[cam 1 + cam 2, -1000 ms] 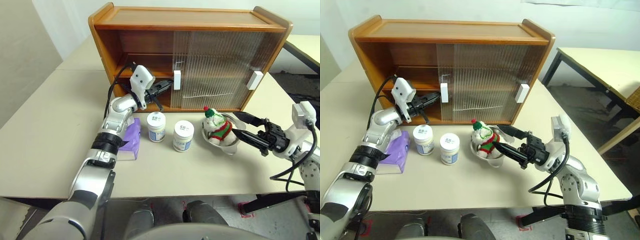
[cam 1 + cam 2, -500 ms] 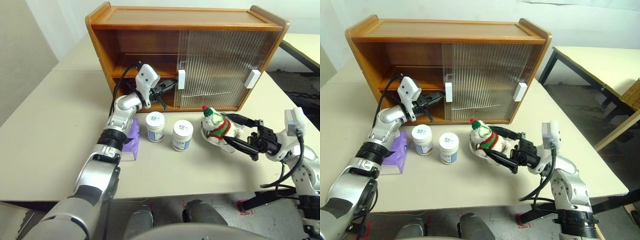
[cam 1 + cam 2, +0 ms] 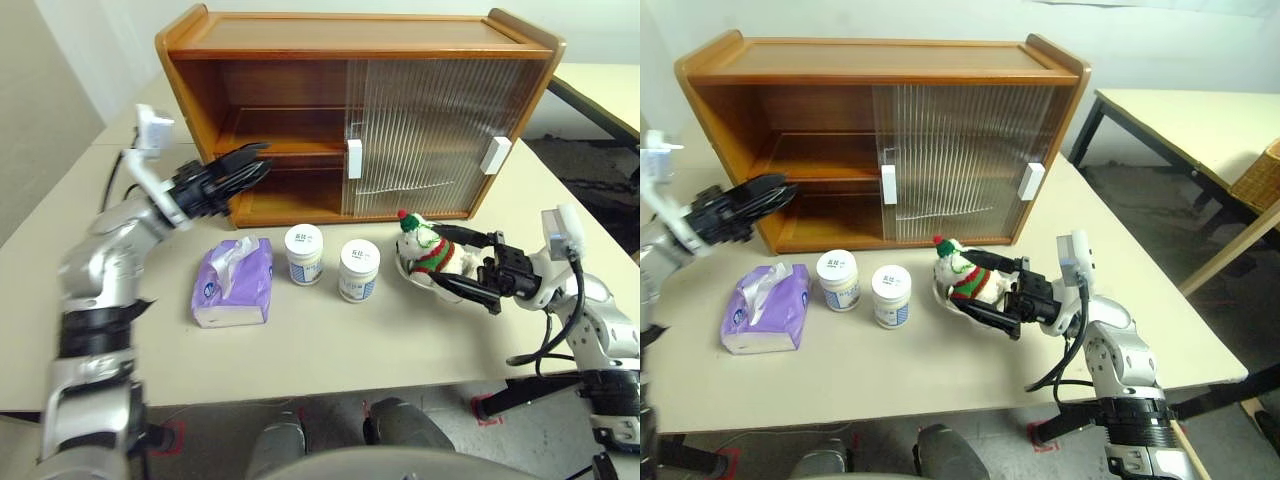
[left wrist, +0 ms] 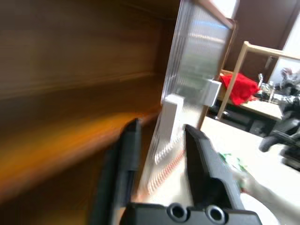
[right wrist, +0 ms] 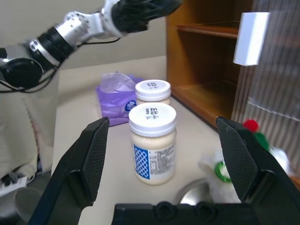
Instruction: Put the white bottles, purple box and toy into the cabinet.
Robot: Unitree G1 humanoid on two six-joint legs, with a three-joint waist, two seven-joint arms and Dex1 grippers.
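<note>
The cabinet [image 3: 190, 90] stands at the back of the table, its left half uncovered and both ribbed doors slid to the right. In front lie the purple box [image 3: 235, 282], two white bottles [image 3: 304, 254] [image 3: 359, 270] and the toy [image 3: 428, 252], which sits in a metal bowl [image 3: 408, 272]. My left gripper [image 3: 262, 160] hovers level at the cabinet's left front corner, open and empty, pointing into the opening. My right gripper [image 3: 438, 258] is open, one finger on each side of the toy. The right wrist view looks past the toy [image 5: 225, 166] to the bottles [image 5: 152, 140].
White block handles [image 3: 354, 158] [image 3: 493, 154] stick out from the doors. A second table [image 3: 1180, 110] stands off to the right with a wicker basket [image 3: 1255, 175] at its near right end. The table's front edge runs just below the objects.
My left gripper pulled back from the door handle, swung out to the left and opened, uncovering the purple box. My right gripper edged left, its fingers now flanking the toy.
</note>
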